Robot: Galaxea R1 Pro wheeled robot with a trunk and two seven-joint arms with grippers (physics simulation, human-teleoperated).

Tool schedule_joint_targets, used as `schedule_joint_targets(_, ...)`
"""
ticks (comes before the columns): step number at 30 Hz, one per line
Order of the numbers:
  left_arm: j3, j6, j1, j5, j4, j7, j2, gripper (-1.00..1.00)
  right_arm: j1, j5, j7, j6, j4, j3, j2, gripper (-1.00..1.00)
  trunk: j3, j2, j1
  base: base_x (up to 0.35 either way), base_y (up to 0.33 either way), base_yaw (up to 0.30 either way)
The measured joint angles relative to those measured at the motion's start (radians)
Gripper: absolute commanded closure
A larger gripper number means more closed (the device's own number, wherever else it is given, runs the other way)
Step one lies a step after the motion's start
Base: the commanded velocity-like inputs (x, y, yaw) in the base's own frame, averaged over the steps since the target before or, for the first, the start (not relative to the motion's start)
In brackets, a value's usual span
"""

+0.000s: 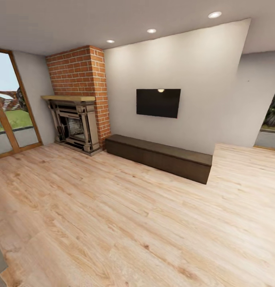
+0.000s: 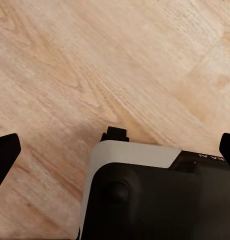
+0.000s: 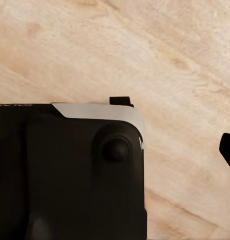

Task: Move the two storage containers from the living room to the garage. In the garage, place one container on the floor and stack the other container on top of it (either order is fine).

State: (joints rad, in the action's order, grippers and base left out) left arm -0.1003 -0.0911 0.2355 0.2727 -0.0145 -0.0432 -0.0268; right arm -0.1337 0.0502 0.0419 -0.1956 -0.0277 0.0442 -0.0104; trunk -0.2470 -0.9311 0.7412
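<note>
The living room has a light wood plank floor (image 1: 125, 223) running wall to wall, with a knotty, streaked grain that fills both wrist views. A pale wall (image 1: 193, 67) carries a black wall TV (image 1: 158, 103), and below it sits a long, low dark brown cabinet (image 1: 161, 156) against the wall. In the corner to the left stands a red brick fireplace (image 1: 79, 99) with a wooden mantel and a dark metal surround. Beside it, a wood-framed glass door (image 1: 11, 115) looks out on grass and sky. A window (image 1: 271, 123) at the far right shows greenery. Three recessed ceiling lights (image 1: 151, 30) glow overhead.
</note>
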Motion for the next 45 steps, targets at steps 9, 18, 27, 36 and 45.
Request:
schedule_joint_targets(9,0.0,0.0,0.0,0.0,0.0,0.0,0.0,-1.0,0.0,0.0,0.0,0.001,0.0,0.001,0.0,-1.0,0.0,0.0,0.0,0.0,0.0,0.297)
schedule_joint_targets(18,0.0,0.0,0.0,0.0,0.0,0.0,0.0,-1.0,0.0,0.0,0.0,0.002,0.0,0.001,0.0,-1.0,0.0,0.0,0.0,0.0,0.0,0.297)
schedule_joint_targets(27,0.0,0.0,0.0,0.0,0.0,0.0,0.0,-1.0,0.0,0.0,0.0,0.002,0.0,0.001,0.0,-1.0,0.0,0.0,0.0,0.0,0.0,0.297)
schedule_joint_targets(36,0.0,-0.001,0.0,0.0,0.0,0.0,0.0,-1.0,0.0,0.0,0.0,0.002,0.0,0.001,0.0,-1.0,0.0,0.0,0.0,0.0,0.0,0.298)
schedule_joint_targets(45,0.0,0.0,0.0,0.0,0.0,0.0,0.0,-1.0,0.0,0.0,0.0,0.002,0.0,0.001,0.0,-1.0,0.0,0.0,0.0,0.0,0.0,0.298)
